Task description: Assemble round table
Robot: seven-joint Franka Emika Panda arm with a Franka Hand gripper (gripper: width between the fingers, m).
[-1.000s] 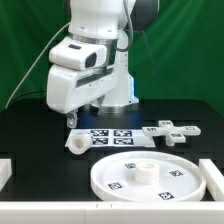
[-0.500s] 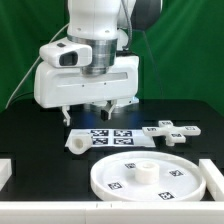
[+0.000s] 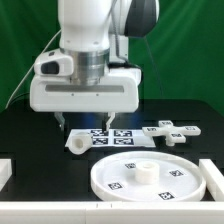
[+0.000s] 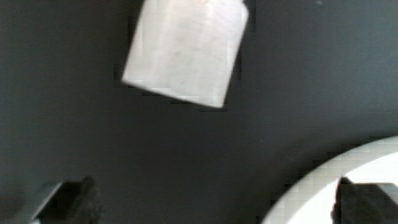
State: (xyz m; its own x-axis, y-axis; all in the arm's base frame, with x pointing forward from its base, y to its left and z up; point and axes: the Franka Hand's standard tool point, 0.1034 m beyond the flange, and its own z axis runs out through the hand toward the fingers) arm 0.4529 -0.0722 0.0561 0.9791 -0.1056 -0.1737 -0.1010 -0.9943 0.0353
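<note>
Lower left of centre in the exterior view, the short leg [image 3: 76, 146] lies on its side on the black counter [image 3: 28, 138]. The end effector [image 3: 85, 124] hangs just above it, jaws wide and empty. A sound grasp probably needs the jaws centred and squared across the leg before descending. The disc [image 3: 150, 178] is lower right and the foot [image 3: 170, 132] mid right.

Exterior view: stationed at the near side of the counter [image 3: 30, 128], slightly above its level, facing the arm [image 3: 85, 40] and the green backdrop [image 3: 20, 45] at the far side. Middle distance; work area in frame.

Wrist view: looks steeply down on the counter at close range, past the tool [image 4: 217, 206].

Shared ground: the leg [image 3: 77, 146] and part of the disc [image 3: 100, 172] rim.
</note>
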